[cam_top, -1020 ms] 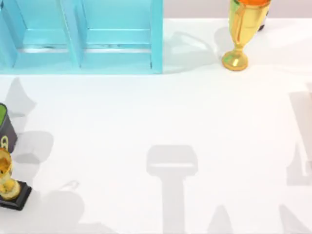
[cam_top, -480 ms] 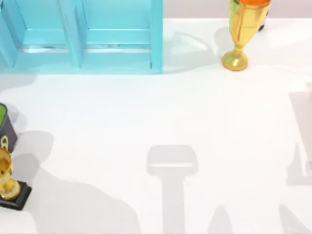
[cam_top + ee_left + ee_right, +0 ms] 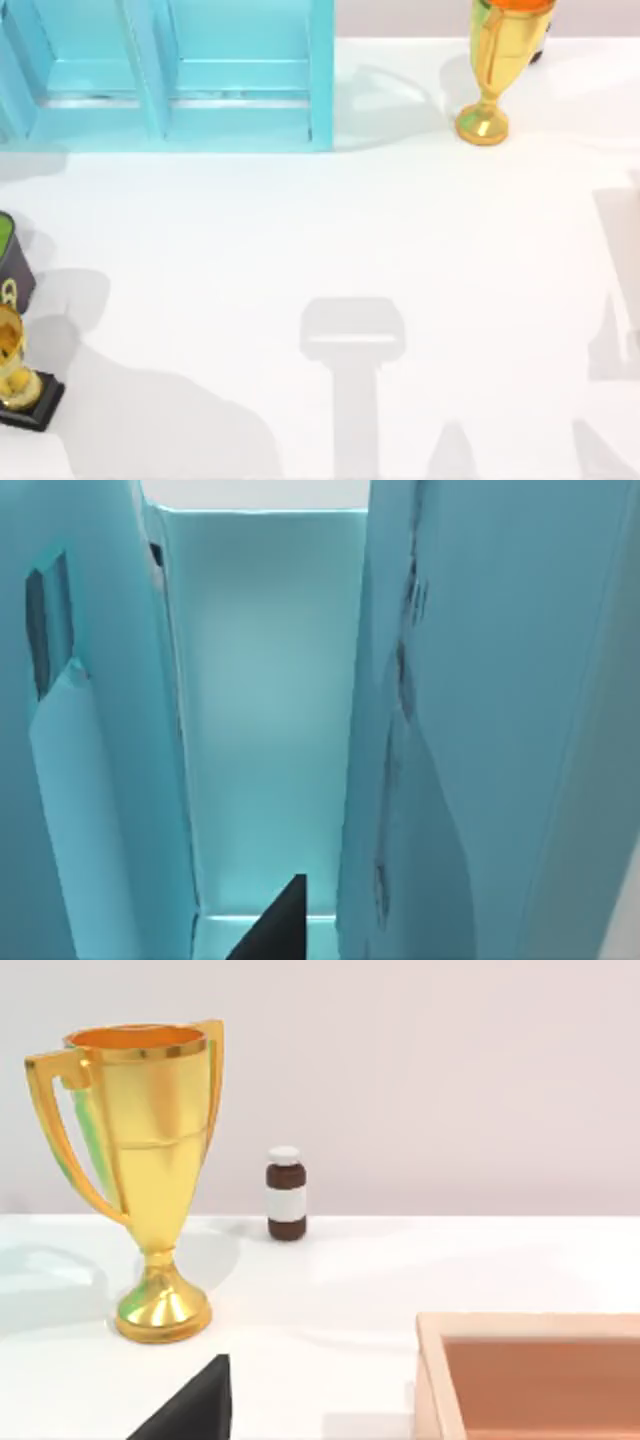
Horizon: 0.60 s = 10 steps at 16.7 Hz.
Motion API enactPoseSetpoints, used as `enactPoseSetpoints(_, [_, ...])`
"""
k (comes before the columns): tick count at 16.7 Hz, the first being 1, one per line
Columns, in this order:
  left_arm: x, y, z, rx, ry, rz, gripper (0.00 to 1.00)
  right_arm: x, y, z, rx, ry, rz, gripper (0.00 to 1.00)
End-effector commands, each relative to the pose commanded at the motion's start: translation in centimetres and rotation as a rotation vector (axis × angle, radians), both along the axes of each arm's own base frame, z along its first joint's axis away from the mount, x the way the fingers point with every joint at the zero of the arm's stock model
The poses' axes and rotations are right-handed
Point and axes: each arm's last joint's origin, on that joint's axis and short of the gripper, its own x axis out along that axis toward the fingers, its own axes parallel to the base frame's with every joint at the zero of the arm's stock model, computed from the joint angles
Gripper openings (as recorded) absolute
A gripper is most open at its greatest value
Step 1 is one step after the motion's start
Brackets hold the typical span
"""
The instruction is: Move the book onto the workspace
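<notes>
The book is out of view. The workspace [image 3: 330,230] is the broad white tabletop running from the shelf to the near edge. A dark part of my left gripper [image 3: 280,930] shows close up against the light blue walls of a narrow shelf compartment [image 3: 260,700]. A dark part of my right gripper [image 3: 190,1405] hangs low over the white table, short of the gold trophy [image 3: 150,1170].
The light blue shelf unit [image 3: 170,100] stands at the back left and the gold trophy [image 3: 497,60] at the back right. A small brown bottle [image 3: 286,1193] and a tan open box [image 3: 530,1360] are near the trophy. At the left edge are a small trophy on a black base [image 3: 20,375] and a dark green-topped object [image 3: 10,255].
A large shadow has spread over the lower left of the table, and the pointed shadow below the shelf has gone. No object has moved.
</notes>
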Motion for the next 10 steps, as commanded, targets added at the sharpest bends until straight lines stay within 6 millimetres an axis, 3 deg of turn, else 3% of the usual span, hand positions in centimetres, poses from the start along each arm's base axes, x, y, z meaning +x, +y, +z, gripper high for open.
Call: enactPoseSetpoints(10, [0.00, 0.00, 0.00, 0.000, 0.000, 0.000, 0.02, 0.00, 0.00, 0.00, 0.000, 0.000, 0.000, 1.00])
